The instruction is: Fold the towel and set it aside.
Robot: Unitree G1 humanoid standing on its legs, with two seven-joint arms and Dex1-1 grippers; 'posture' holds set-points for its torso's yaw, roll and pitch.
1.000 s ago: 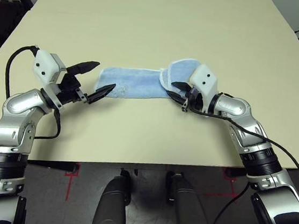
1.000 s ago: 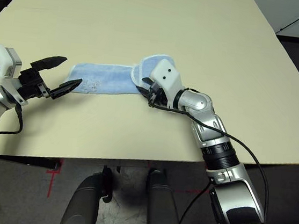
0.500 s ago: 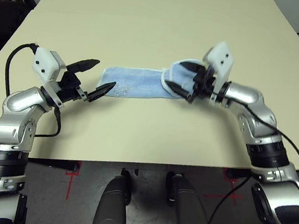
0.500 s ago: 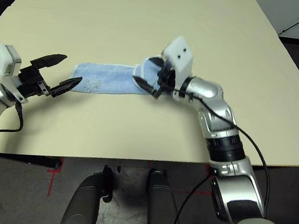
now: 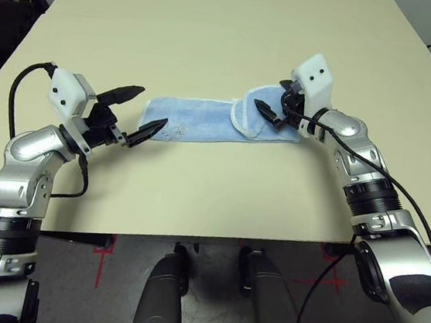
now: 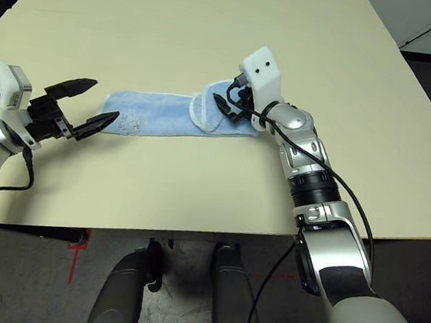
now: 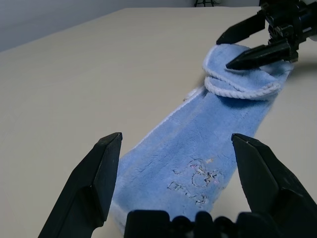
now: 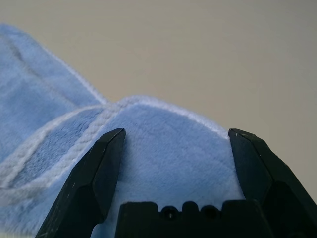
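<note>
Blue towel [image 5: 204,121] between two spread claws; cream table [image 5: 230,31]

The tabletop [image 5: 228,46] is a plain cream-coloured surface, and it spreads bare beyond the towel and the tools. Past its near edge, well below both tools, lies a grey floor [image 5: 207,301] with red tape marks [image 5: 102,251]. Past its far corners the surroundings are dark.
</note>
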